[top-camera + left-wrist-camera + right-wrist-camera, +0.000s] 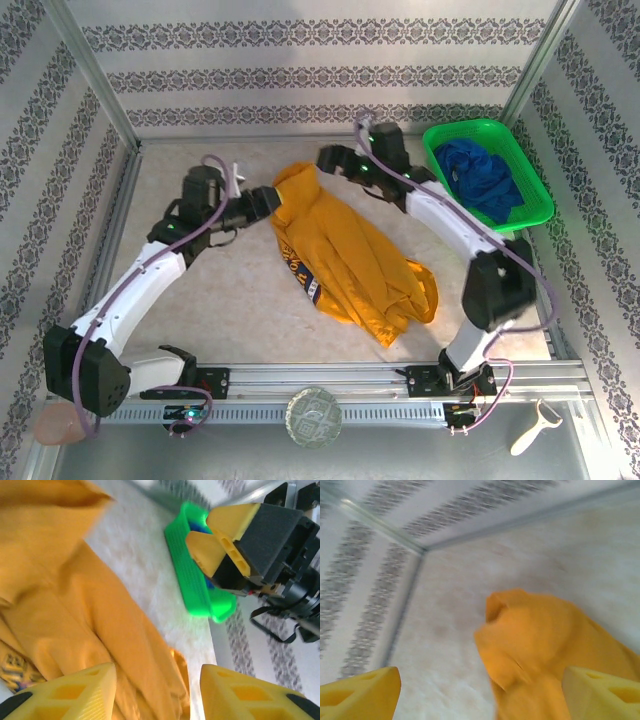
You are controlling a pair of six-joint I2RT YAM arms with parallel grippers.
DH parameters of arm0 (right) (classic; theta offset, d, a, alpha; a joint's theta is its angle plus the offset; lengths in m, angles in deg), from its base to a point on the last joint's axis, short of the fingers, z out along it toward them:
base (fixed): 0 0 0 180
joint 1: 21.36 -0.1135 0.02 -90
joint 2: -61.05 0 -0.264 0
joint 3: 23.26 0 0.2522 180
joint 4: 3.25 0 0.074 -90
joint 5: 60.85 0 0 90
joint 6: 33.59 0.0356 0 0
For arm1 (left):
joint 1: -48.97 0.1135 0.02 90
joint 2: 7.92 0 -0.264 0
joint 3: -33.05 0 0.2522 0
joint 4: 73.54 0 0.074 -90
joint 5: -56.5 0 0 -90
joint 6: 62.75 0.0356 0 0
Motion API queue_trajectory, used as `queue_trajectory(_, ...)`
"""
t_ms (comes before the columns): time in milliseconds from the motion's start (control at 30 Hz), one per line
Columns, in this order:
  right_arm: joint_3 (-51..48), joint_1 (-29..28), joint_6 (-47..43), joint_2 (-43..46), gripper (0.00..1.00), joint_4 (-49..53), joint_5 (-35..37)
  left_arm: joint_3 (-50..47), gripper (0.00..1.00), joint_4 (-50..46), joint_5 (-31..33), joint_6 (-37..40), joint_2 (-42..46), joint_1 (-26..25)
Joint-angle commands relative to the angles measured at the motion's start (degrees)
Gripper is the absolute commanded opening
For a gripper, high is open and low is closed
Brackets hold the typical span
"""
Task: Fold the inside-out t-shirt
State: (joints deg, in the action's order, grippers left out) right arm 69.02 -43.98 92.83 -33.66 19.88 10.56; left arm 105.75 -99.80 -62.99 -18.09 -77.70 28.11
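Observation:
The inside-out t-shirt (350, 255) is mustard-yellow and lies crumpled on the table in a diagonal band, from a bunched end at the back to a rumpled heap at the front right, with a strip of print on its left edge. My left gripper (270, 203) is at the left of the bunched end. Its jaws stand apart, and in the left wrist view the cloth (100, 630) lies slack under and between the fingers (75, 695). My right gripper (326, 158) hovers just right of that end, wide open over the shirt (545, 645).
A green basket (468, 127) with a dark blue garment (482, 178) stands at the back right, close behind the right arm. Patterned walls enclose the back and sides. A glass dish (314, 415), a peeler (535, 428) and a pinkish lump (55, 425) lie by the near rail.

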Motion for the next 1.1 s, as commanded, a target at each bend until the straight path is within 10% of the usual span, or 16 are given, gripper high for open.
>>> queue_trajectory(0, -11.64, 2.22, -3.66, 8.48, 0.84, 6.26, 6.85, -0.07, 0.49, 0.11, 5.45, -0.55, -1.70, -7.77)
queue_trajectory(267, -30.74, 6.62, -5.67, 20.94, 0.86, 11.89, 13.52, 6.06, 0.54, -2.75, 13.28, -1.42, -18.09, -21.80)
queue_trajectory(533, -30.13, 8.05, -7.96, 6.51, 0.84, 7.70, 3.94, 14.77, 0.57, -3.42, 16.07, -3.14, -34.73, -23.68)
queue_trajectory(700, -29.33, 8.57, -8.74, 1.90, 0.52, 6.30, 2.16, 21.18, 0.61, -3.85, 14.06, -2.35, -43.32, -23.78)
queue_trajectory(767, -28.68, 9.43, -8.92, 2.92, 0.25, 6.52, 0.56, 23.16, 0.51, -3.69, 13.02, -1.49, -45.88, -23.70)
queue_trajectory(867, -26.65, 11.39, -8.82, 6.95, 0.00, 8.47, -2.44, 25.11, 0.00, -4.77, 13.06, 0.34, -46.76, -22.99)
queue_trajectory(1067, -19.40, 15.97, -5.25, 17.64, 0.00, 11.12, -7.96, 23.66, 0.00, -4.92, 12.10, 2.48, -36.06, -16.63)
